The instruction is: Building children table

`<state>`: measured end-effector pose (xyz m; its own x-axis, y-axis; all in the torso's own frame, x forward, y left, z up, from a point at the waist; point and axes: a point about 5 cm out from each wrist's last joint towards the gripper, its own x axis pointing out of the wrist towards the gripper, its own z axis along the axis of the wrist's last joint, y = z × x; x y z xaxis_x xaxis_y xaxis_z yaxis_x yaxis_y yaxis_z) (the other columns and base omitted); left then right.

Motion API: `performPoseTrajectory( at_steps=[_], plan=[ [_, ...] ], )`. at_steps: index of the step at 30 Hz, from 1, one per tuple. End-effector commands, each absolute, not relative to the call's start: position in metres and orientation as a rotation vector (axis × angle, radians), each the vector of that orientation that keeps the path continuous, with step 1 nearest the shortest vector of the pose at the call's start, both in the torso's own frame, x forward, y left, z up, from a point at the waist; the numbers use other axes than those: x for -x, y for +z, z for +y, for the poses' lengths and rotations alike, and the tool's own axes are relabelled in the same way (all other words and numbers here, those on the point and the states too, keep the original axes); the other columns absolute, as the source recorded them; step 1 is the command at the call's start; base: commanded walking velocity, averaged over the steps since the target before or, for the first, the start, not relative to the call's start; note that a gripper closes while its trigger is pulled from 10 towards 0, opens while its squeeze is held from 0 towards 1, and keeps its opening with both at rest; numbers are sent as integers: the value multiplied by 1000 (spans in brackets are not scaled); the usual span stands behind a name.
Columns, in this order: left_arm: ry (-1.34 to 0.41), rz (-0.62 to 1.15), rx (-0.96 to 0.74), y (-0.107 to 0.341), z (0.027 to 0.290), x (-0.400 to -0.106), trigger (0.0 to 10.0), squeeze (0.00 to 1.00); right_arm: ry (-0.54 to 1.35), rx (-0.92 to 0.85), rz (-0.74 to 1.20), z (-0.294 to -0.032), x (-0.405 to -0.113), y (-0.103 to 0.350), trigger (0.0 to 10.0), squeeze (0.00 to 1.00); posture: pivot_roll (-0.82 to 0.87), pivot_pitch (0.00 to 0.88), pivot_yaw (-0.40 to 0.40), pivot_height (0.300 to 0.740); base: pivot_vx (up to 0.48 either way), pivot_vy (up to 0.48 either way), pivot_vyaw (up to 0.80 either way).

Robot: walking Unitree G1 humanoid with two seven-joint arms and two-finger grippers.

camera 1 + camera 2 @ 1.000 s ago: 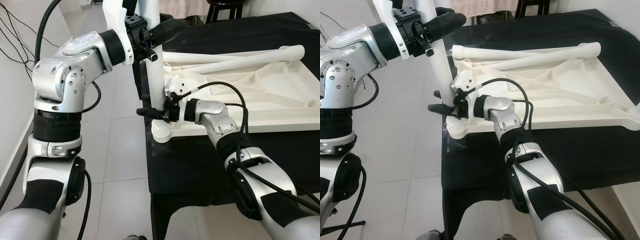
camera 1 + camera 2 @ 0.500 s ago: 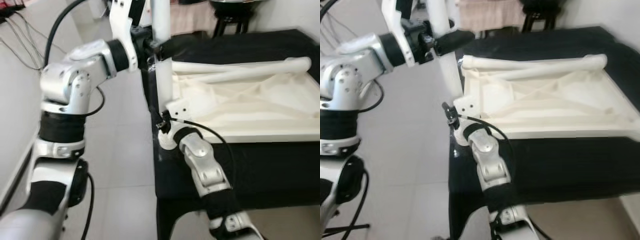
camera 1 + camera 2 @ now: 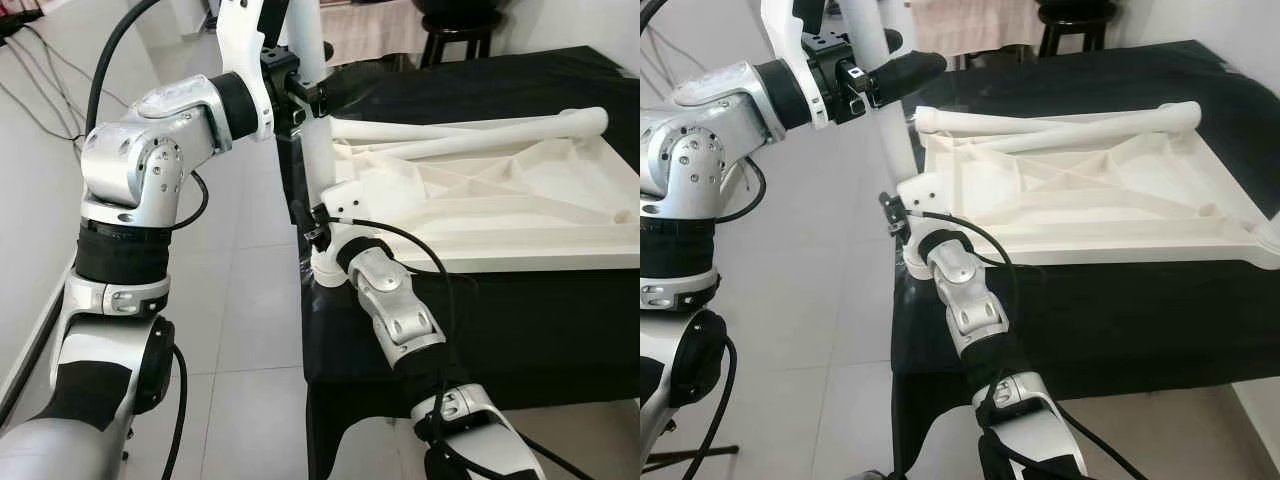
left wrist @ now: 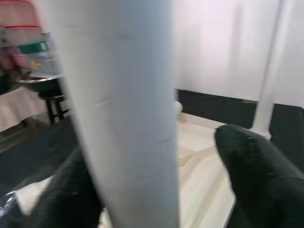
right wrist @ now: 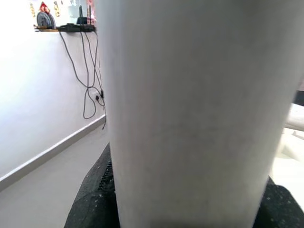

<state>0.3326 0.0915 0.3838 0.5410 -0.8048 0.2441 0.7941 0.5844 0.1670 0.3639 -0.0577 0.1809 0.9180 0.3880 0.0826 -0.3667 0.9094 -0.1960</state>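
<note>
1. Since a second before, the right arm had swung from lying across the white tabletop (image 3: pixel 500 210) to reaching up from below, and the right hand (image 3: pixel 312 222) had stayed at the foot of the upright white leg (image 3: pixel 312 140) (the head camera had shifted too, so part of that change was only apparent).
2. The left hand (image 3: pixel 300 88) was around the leg well above the socket (image 3: pixel 325 268), one finger (image 4: pixel 256 161) dark on each side of the tube, with a gap between the tube and one finger.
3. The right hand was pressed against the leg just above the socket, fingers (image 5: pixel 95 199) flanking it closely; it appeared to be closed on the leg, though the contact itself was hard to see.
4. The tabletop lay upside down on the black-covered table (image 3: pixel 520 310), the socket at its near-left corner, just inside the table's edge. A second loose leg (image 3: pixel 470 128) rested along the far edge from the socket.
5. Risk, as I judged it: the leg leaned slightly, so pushing down could jam it crooked in the socket.
</note>
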Motion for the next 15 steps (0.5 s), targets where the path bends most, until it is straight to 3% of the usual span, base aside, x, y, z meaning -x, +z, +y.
performPoseTrajectory(
  at_steps=[1,4,5,6,7,10,11,12,14,15],
  plan=[
    [-965,-313,-43,384,94,-329,0,0,284,221,33,-78,-358,149,0,0,15,117,93,740,0,0,0],
    [-972,-317,-44,384,93,-329,0,0,277,226,51,-75,-350,151,0,0,16,115,94,740,0,0,0],
    [-969,-318,-46,385,94,-329,0,0,283,229,56,-74,-349,152,1804,0,17,115,94,740,0,0,0],
    [-969,-318,-46,385,94,-329,0,0,283,229,56,-74,-349,152,1804,0,17,115,94,740,0,0,0],
    [-964,-318,-48,385,94,-330,0,0,301,242,59,-72,-350,153,10000,0,17,116,94,740,0,0,0],
    [-960,-319,-50,385,95,-330,0,0,315,249,55,-72,-351,154,10000,0,19,114,92,740,0,0,0],
    [-957,-321,-50,386,95,-330,0,0,403,246,13,-69,-356,162,10000,369,22,115,90,740,0,0,0],
    [-954,-323,-50,386,96,-329,0,0,503,256,-41,-66,-360,172,10000,1000,26,116,88,740,0,0,0],
    [-954,-323,-50,386,96,-329,0,0,503,256,-41,-66,-360,172,10000,1000,26,116,88,740,0,0,0],
    [-952,-325,-49,387,96,-329,0,0,606,250,-90,-63,-363,182,10000,1000,26,116,88,740,0,0,0]
  ],
)
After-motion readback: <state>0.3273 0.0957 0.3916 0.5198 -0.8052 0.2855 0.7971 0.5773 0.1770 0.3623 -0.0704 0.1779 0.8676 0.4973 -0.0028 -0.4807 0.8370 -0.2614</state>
